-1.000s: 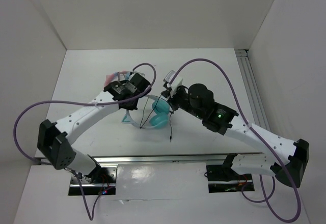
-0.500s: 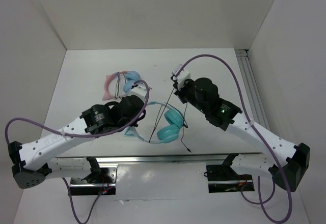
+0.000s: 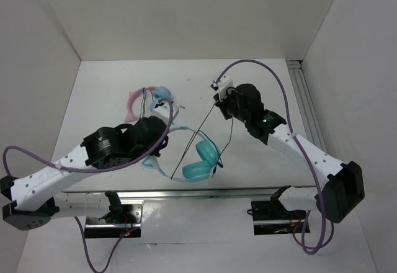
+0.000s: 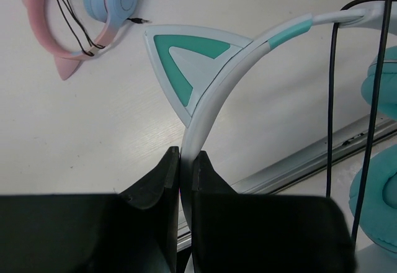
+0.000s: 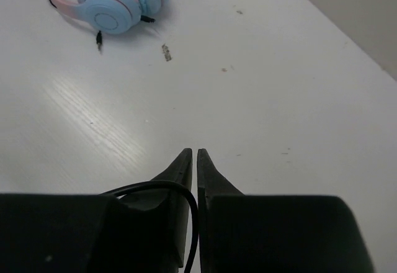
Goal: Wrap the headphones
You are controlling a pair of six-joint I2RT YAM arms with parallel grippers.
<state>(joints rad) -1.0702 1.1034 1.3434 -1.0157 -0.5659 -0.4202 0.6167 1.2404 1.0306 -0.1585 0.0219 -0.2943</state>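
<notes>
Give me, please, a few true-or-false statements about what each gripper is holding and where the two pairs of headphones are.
1. The left gripper is shut on the headband of the teal headphones. True.
2. The right gripper is open and holds nothing. False: it is shut on the black cable.
3. A gripper holds the pink-banded headphones. False: they lie on the table, apart from both grippers.
4. A stretch of black cable runs straight from the right gripper towards the teal headphones. True.
</notes>
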